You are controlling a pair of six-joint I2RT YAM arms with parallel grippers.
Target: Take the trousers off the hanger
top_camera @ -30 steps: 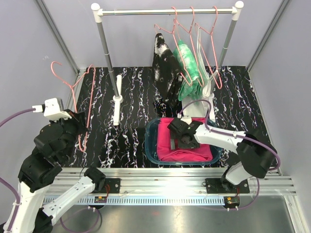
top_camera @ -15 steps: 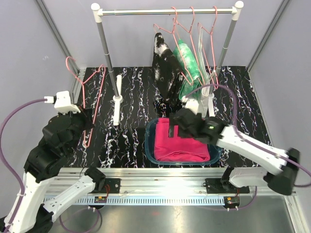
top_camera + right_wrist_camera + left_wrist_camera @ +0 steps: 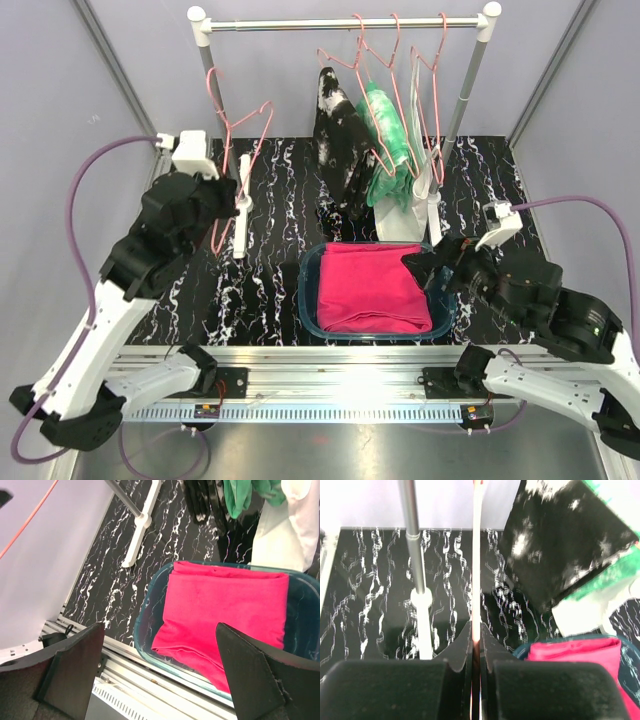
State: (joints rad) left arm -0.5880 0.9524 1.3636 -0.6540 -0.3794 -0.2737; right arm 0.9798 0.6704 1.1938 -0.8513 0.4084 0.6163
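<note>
Folded magenta trousers [image 3: 370, 285] [image 3: 225, 605] lie in a teal bin [image 3: 305, 290]. The black white-splashed trousers [image 3: 338, 140] [image 3: 555, 545] and the green tie-dye trousers [image 3: 385, 135] hang on pink hangers from the rail [image 3: 300, 22]. My left gripper [image 3: 225, 205] [image 3: 477, 630] is shut on the wire of a bare pink hanger [image 3: 240, 130] [image 3: 477, 555], held up beside the rack's left post [image 3: 215, 90]. Above the bin's right part, my right gripper [image 3: 425, 268] [image 3: 165, 665] stands open and holds nothing.
A white garment [image 3: 400, 215] [image 3: 285, 530] hangs down behind the bin's far right corner. The pink hanger at the rail's right end holds the white garment. The rack's white foot [image 3: 241, 215] lies on the black marbled mat. A metal rail [image 3: 330, 385] runs along the near edge.
My left arm has lifted the bare hanger up and right, toward the rack's left post. My right arm has drawn up from the bin, leaving the magenta trousers there.
</note>
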